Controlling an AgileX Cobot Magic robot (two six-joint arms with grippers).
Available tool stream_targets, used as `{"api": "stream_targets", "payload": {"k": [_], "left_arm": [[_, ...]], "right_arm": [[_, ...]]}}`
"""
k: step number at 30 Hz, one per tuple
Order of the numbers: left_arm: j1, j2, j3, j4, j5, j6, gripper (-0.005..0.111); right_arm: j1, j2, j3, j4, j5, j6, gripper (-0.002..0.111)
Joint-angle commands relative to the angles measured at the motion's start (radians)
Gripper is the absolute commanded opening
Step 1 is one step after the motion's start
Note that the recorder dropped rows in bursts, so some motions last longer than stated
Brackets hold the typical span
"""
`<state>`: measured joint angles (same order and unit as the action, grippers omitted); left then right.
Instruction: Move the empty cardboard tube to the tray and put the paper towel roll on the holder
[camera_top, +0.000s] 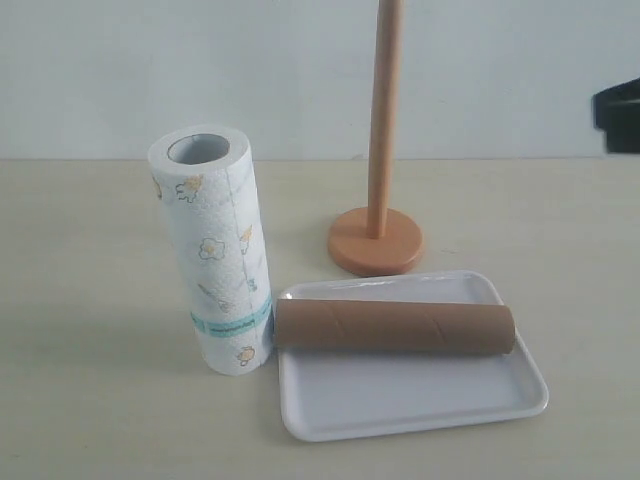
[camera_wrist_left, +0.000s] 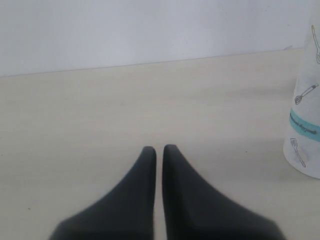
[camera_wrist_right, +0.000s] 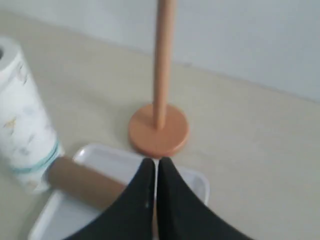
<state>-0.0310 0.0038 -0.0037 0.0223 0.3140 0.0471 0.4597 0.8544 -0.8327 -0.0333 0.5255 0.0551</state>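
Standing upright on the pale table (camera_top: 100, 400) in the exterior view, the paper towel roll (camera_top: 215, 255) shows its grey core at the top and its teal band near the base. Just to its right lies the tray (camera_top: 420, 405). The cardboard tube (camera_top: 395, 327) lies on its side across the tray's far half, one end close against the foot of the roll. Behind the tray stands the holder (camera_top: 377, 235), its pole bare and its disc base on the table just beyond the tray's far rim. A dark shape (camera_top: 617, 115) enters at the right edge; it is the right gripper. In the left wrist view, the left gripper (camera_wrist_left: 159, 150) is clenched, its two black fingers pressed tip to tip with nothing between them, over bare table (camera_wrist_left: 100, 110); the paper towel roll (camera_wrist_left: 306, 125) stands well apart at the frame edge. In the right wrist view, the right gripper (camera_wrist_right: 155, 162) is likewise clenched and grasps nothing. It sits above the tray (camera_wrist_right: 65, 220), with the cardboard tube (camera_wrist_right: 85, 182) lying on the tray beneath and beside it. The holder (camera_wrist_right: 159, 130) stands beyond the fingertips, and the paper towel roll (camera_wrist_right: 22, 120) is upright at the tube's end.
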Motion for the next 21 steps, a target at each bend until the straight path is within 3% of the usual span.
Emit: {"api": "stream_targets", "payload": {"k": [1,5,8,18,21], "left_arm": [[0.003,-0.004,0.004,-0.005,-0.003,-0.001,0.004],[0.003,-0.004,0.004,-0.005,-0.003,-0.001,0.004],[0.003,-0.004,0.004,-0.005,-0.003,-0.001,0.004],[0.003,-0.004,0.004,-0.005,-0.003,-0.001,0.004],[0.003,-0.004,0.004,-0.005,-0.003,-0.001,0.004]], "right_arm": [[-0.203,-0.176,0.177,0.055,-0.223,-0.001,0.001],[-0.39,-0.384,0.416,0.069,-0.415,-0.001,0.001],[-0.505,-0.566,0.599,0.067,-0.453,-0.012,0.001],[-0.54,-0.744,0.833,0.061,-0.455,-0.043,0.001],[-0.54,-0.829,0.833,0.061,-0.35,-0.055,0.001]]}}
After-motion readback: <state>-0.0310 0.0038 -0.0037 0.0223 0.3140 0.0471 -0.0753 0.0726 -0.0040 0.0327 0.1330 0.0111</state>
